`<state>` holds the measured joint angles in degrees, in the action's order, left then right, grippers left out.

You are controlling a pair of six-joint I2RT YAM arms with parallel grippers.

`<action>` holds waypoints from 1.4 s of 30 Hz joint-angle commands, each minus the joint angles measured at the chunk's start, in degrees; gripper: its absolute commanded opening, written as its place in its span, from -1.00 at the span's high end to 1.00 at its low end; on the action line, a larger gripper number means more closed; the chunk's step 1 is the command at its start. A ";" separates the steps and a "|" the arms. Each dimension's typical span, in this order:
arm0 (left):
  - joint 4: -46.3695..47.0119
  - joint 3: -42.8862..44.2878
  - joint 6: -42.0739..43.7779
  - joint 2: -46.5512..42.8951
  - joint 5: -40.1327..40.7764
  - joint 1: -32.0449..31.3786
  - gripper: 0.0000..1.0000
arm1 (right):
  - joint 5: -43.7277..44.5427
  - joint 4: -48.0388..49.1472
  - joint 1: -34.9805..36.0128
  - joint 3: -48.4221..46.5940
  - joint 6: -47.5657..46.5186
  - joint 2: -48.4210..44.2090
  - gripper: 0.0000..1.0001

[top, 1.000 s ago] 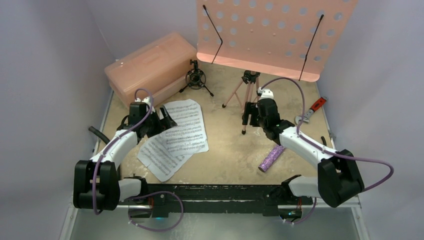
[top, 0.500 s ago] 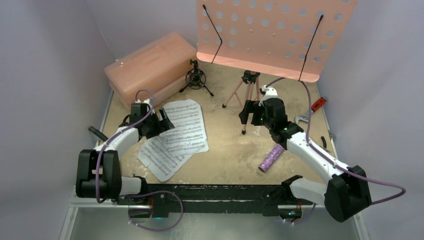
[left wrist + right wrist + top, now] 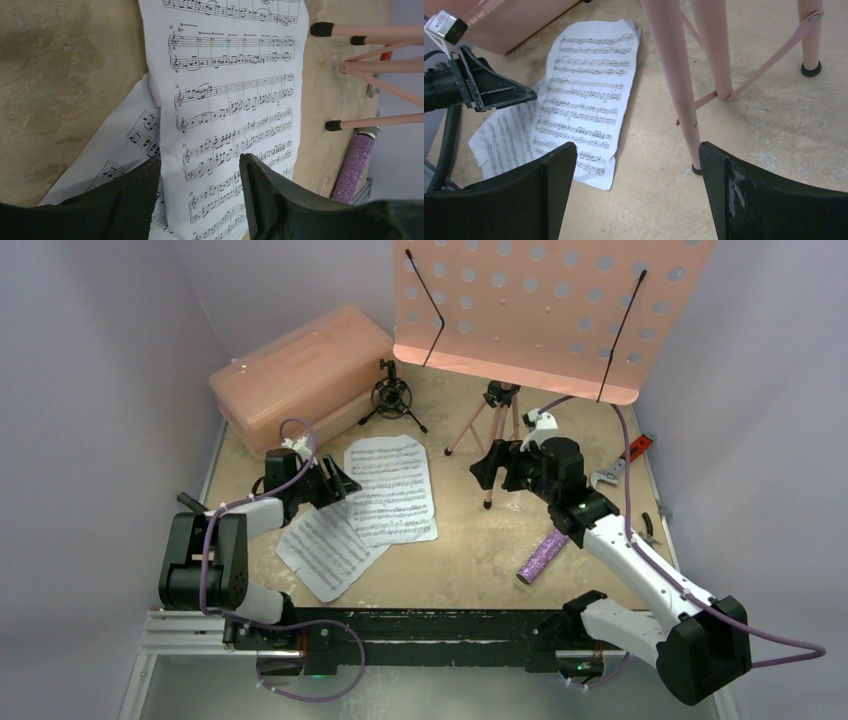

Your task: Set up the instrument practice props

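2 open claws: left claw [image 3: 200,159] should pinch only the top page [image 3: 235,90], right claw [image 3: 636,146] the stand leg [image 3: 674,65].

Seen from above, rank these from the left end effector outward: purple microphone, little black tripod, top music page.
1. Top music page, right at the left end effector.
2. Little black tripod, farther back.
3. Purple microphone, far right.

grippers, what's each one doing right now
Left gripper: jaws open over the top music page, no grip seen.
Right gripper: jaws wide open near the stand leg, holding nothing.
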<state>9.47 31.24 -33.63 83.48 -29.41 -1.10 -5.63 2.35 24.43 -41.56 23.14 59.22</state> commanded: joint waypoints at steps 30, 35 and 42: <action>33.59 10.61 -22.46 24.94 1.01 -19.54 0.32 | -4.95 2.72 -0.08 -0.66 0.83 -4.52 -0.91; 31.87 11.55 -21.23 24.39 0.93 -19.95 0.68 | -4.47 2.15 -0.08 -0.43 0.93 -5.47 -0.93; 17.74 13.21 -11.27 15.91 1.90 -19.91 0.96 | -4.74 1.43 -0.08 -0.24 1.20 -6.37 -0.94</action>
<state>34.15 41.52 -52.27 106.41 -28.45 -21.04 -10.07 3.25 24.43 -41.56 24.01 54.54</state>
